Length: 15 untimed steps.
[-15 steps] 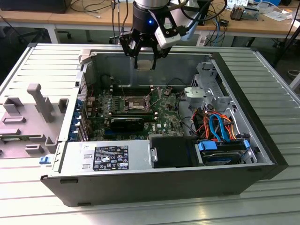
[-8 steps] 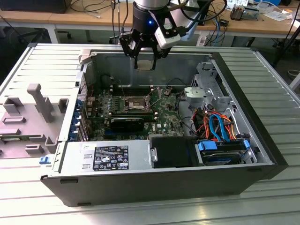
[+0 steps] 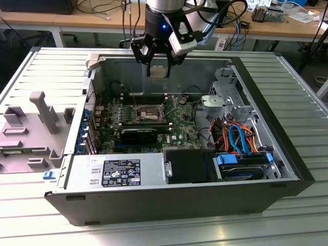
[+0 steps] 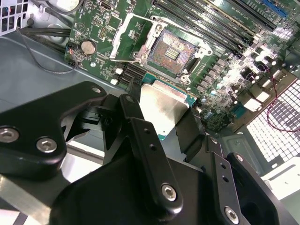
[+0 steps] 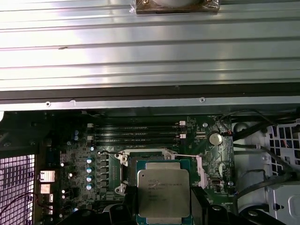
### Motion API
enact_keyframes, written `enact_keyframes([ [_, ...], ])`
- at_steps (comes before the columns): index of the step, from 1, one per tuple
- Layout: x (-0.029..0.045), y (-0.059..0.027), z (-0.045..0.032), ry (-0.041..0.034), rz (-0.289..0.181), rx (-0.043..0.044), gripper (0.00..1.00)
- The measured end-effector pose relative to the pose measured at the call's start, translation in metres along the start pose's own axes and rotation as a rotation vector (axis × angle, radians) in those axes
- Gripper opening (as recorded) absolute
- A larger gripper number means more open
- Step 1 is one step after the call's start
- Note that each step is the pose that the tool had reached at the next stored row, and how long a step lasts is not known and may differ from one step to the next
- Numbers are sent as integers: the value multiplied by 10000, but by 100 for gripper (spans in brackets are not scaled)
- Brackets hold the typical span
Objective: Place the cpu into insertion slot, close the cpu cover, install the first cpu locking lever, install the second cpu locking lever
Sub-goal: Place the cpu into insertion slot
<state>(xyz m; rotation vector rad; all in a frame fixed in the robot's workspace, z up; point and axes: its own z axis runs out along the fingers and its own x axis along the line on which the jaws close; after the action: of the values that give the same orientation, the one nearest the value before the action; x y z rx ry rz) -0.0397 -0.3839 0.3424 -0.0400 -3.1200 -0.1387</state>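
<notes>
1. A black label (image 3: 121,172) with white print lies on the grey power supply (image 3: 151,171) in the exterior view; its lines are too small to read.
2. The cpu (image 5: 163,192) bears several lines of fine print on its metal top in the first wrist view; none can be made out.
3. The green motherboard (image 5: 208,159) carries tiny white markings, all unreadable.

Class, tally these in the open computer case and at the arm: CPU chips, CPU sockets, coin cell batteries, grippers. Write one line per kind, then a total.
cpu: 1, held between the gripper's fingers
insertion slot: 1, empty
coin cell battery: 1, on the green board
gripper: 1
Total: 4
</notes>
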Motion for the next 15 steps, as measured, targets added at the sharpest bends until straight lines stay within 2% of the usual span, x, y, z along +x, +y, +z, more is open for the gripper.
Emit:
enact_keyframes([
  [15, -1, -4, 44, 0, 1, -1, 54],
])
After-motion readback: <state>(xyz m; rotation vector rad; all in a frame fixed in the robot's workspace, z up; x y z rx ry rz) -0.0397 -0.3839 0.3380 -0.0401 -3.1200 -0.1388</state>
